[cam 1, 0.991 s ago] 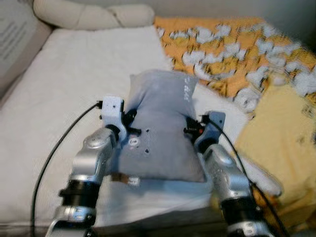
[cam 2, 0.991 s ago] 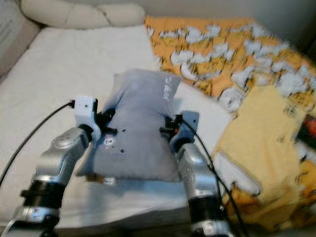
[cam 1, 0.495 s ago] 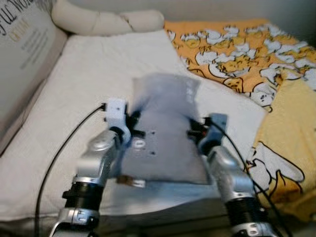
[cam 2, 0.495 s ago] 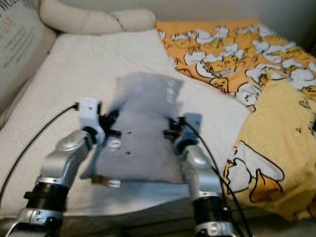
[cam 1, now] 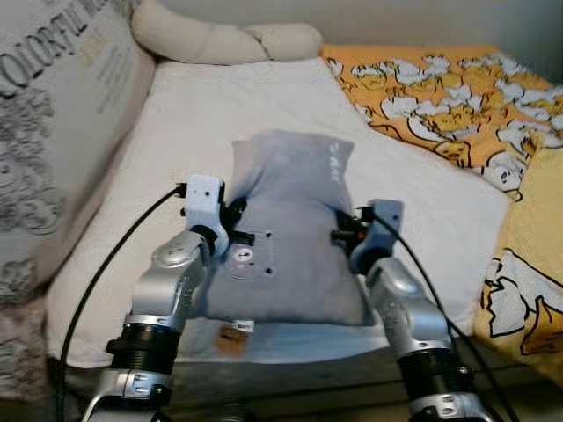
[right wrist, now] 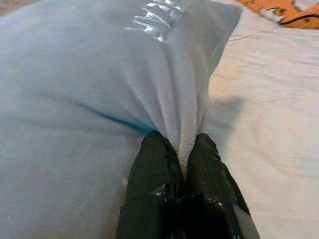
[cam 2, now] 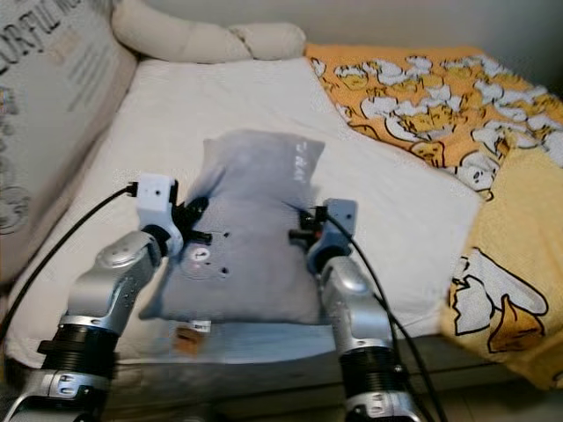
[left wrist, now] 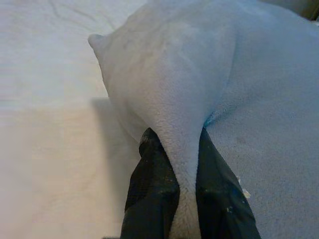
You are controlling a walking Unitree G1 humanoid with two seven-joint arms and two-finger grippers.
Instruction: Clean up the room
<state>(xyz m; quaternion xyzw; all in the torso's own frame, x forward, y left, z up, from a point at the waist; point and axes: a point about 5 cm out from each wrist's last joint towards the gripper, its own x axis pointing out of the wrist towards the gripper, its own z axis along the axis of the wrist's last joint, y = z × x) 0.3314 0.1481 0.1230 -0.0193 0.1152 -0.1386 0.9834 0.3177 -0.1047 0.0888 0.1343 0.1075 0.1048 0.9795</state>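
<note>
Still two tools (left wrist: 175,169) (right wrist: 182,164), one pillow (cam 1: 286,237)

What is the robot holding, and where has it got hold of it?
The grey pillow: left claw pinches a fold at its left edge, right claw one at its right edge.

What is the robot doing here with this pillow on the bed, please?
The robot holds a grey pillow between its two arms, over the white bed. The left gripper pinches a fold of fabric on one side of the pillow, and the right gripper pinches a fold on the other side. An orange blanket with a duck print lies on the robot's right, and a large printed cushion leans on its left.
</note>
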